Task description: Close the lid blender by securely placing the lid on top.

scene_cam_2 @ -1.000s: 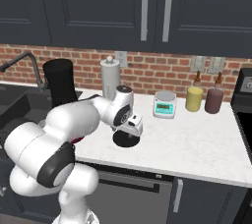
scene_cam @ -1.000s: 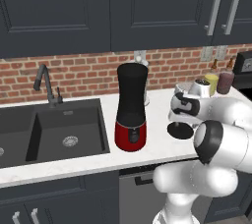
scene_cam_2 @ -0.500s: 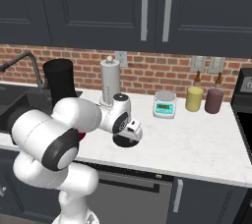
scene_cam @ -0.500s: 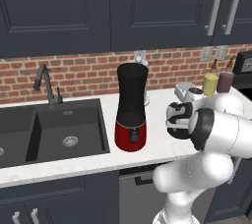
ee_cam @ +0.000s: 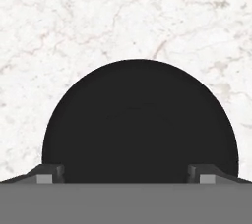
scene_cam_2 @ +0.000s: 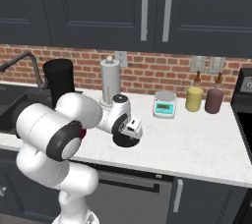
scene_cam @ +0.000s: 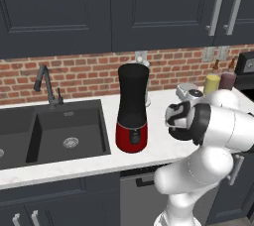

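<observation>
The lid (ee_cam: 140,120) is a flat black disc lying on the white marble counter (ee_cam: 123,16); it also shows just under the hand as the lid (scene_cam_2: 125,141). My gripper (ee_cam: 125,176) points straight down over it, open, with one fingertip on each side of the disc's near edge. From the right base, the gripper (scene_cam_2: 129,135) hangs just above the lid. The blender (scene_cam: 132,113), a black jar on a red base, stands uncovered to the left of the arm. Its jar (scene_cam_2: 60,83) rises behind my elbow, and the base is mostly hidden there.
A black sink (scene_cam: 64,131) with a faucet (scene_cam: 44,84) lies left of the blender. A white paper towel holder (scene_cam_2: 110,83) stands at the brick wall. A white scale (scene_cam_2: 164,105), a yellow canister (scene_cam_2: 194,98) and a maroon canister (scene_cam_2: 213,100) sit to the right.
The arm has folded lower and the hand has come down closer over the lid. The lid and blender have not moved.
</observation>
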Robot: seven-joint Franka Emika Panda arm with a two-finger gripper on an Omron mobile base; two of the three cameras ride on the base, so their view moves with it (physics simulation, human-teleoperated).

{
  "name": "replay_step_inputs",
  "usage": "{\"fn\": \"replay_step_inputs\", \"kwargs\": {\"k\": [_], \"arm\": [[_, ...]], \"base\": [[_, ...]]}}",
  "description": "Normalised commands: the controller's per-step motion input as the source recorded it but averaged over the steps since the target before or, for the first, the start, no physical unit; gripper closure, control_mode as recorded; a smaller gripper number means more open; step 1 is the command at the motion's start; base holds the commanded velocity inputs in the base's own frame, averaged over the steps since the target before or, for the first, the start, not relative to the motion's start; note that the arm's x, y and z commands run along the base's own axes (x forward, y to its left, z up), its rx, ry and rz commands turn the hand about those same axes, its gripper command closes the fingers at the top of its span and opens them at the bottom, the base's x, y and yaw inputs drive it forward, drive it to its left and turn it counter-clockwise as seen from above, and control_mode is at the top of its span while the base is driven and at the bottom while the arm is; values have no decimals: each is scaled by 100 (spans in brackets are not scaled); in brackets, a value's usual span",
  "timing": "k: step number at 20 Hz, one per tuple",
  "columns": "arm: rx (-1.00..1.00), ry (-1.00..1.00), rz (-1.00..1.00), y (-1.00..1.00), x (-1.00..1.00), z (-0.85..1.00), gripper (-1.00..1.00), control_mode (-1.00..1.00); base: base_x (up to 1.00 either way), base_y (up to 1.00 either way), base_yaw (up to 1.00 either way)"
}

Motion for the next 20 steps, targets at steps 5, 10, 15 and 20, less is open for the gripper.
{"fn": "replay_step_inputs", "kwargs": {"k": [5,10,15,20], "arm": [[0,-1,0,0,26,-5,-100,-100],[0,0,0,0,16,-15,-100,-100],[0,0,0,1,-6,-44,100,-100],[0,0,0,0,-11,-17,100,-100]], "base": [[0,0,0],[0,0,0],[0,0,0],[0,0,0]]}}
